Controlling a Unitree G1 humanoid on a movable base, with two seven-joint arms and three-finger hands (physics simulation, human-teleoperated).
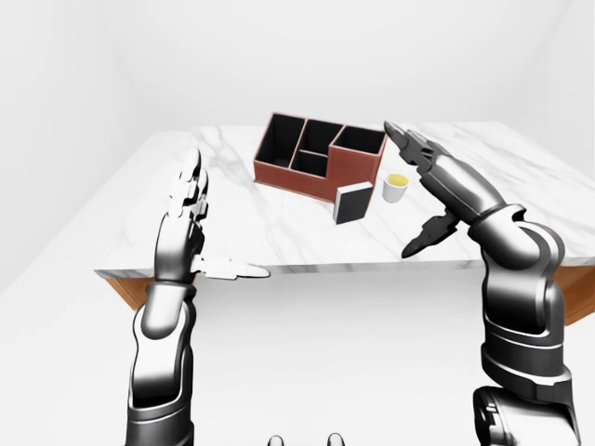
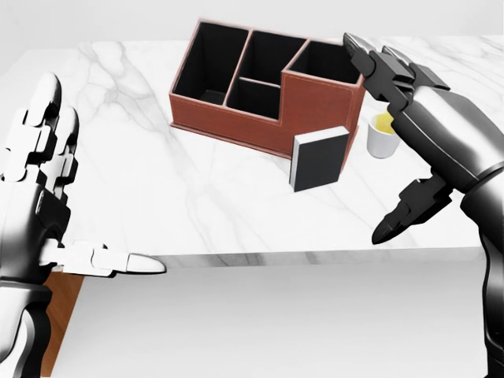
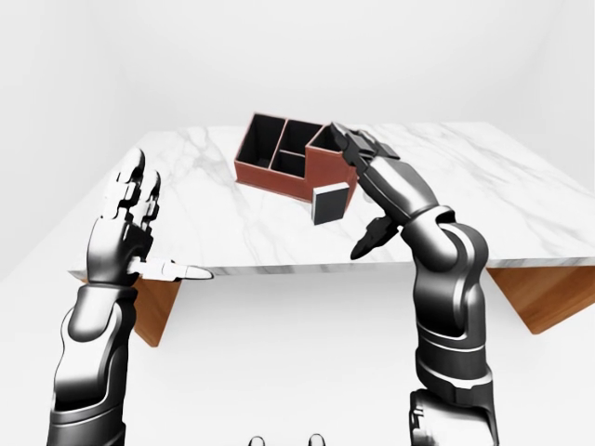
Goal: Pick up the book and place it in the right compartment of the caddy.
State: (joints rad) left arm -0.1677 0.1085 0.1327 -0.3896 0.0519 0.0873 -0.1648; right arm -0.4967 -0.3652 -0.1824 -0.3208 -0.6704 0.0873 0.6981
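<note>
Book [image 2: 318,158] stands ungrasped just below-left of the splayed right hand [image 2: 394,75], which must drop, clamp, then lift to caddy [image 2: 260,79].

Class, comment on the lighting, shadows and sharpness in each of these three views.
Head view: flat, even light, sharp edges; the book throws only a faint shadow on the marble table. Left-eye view: soft highlights on the right hand, no blur. Right-eye view: pale walls nearly washed out, no glare.

The dark book [image 2: 319,158] with white page edges stands upright, in front of the brown, black-lined caddy [image 2: 264,83], below its taller right compartment.
</note>
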